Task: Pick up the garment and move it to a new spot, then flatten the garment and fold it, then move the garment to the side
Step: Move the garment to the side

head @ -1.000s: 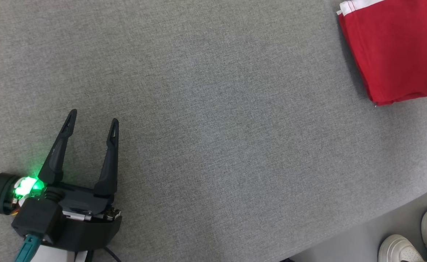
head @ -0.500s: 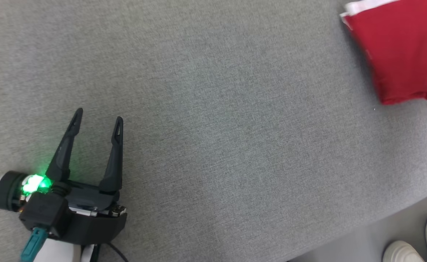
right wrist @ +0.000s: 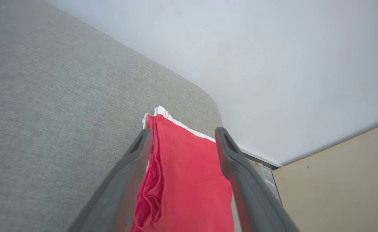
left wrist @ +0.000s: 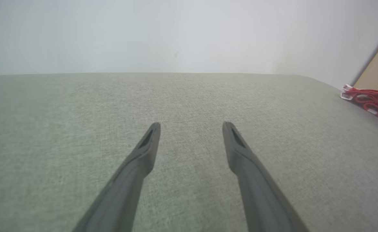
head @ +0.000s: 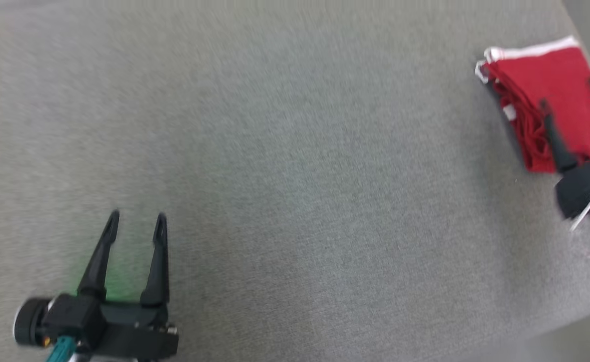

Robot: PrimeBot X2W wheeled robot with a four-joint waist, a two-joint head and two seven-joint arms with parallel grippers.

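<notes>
We see a soft red cloth garment (head: 541, 85), desk (head: 295, 176) in coarse matt grey weave, our fingers (left wrist: 137, 167) smooth matt dark plastic

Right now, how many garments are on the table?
1. A folded red garment lies at the far right corner of the grey table, beneath the open right claw. Parts of the table outside the frames could hide more.

Grey cloth table (head: 295, 151), rounded at its corner, before a white wall (left wrist: 176, 32); a beige surface (right wrist: 337, 180) beyond.
</notes>
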